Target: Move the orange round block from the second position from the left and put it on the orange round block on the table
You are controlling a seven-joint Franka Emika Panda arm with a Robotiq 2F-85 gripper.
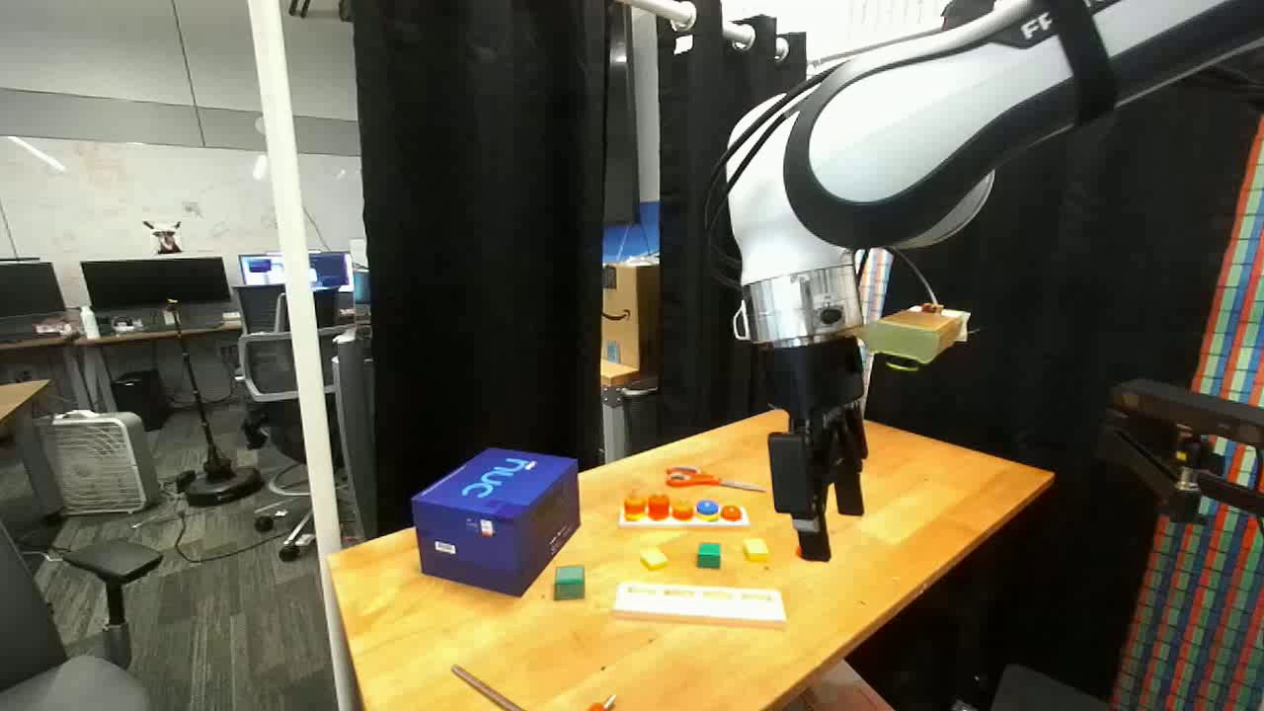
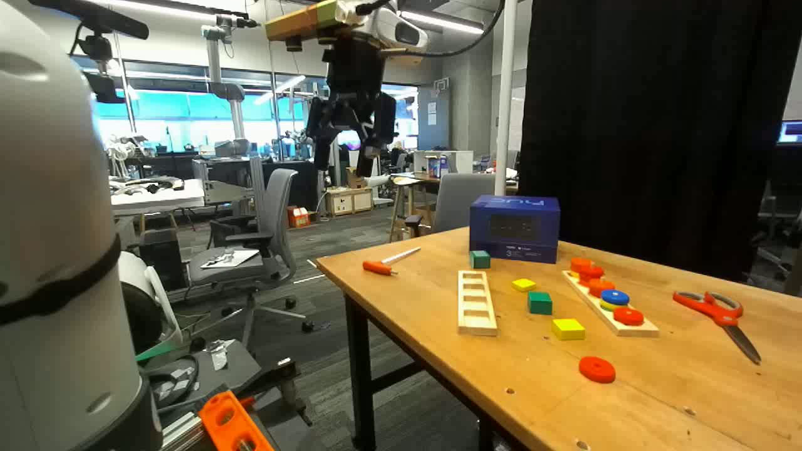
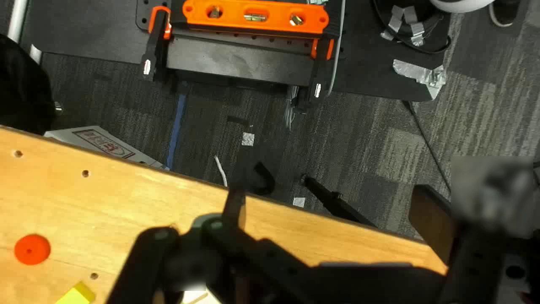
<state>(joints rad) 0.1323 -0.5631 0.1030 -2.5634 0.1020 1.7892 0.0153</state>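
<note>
A flat orange round block lies on the wooden table in an exterior view. It also shows in the wrist view and is mostly hidden behind a fingertip in an exterior view. A pale peg board carries a row of round stacks, mostly orange, with one blue-topped stack. The orange stack second from the left shows in both exterior views. My gripper hangs above the table's front edge, apart from all blocks. Its fingers are spread with nothing between them in the wrist view.
A blue box stands at the far end. A slotted pale board, green blocks and yellow blocks lie between. Orange scissors lie beyond the peg board. A screwdriver lies near a corner.
</note>
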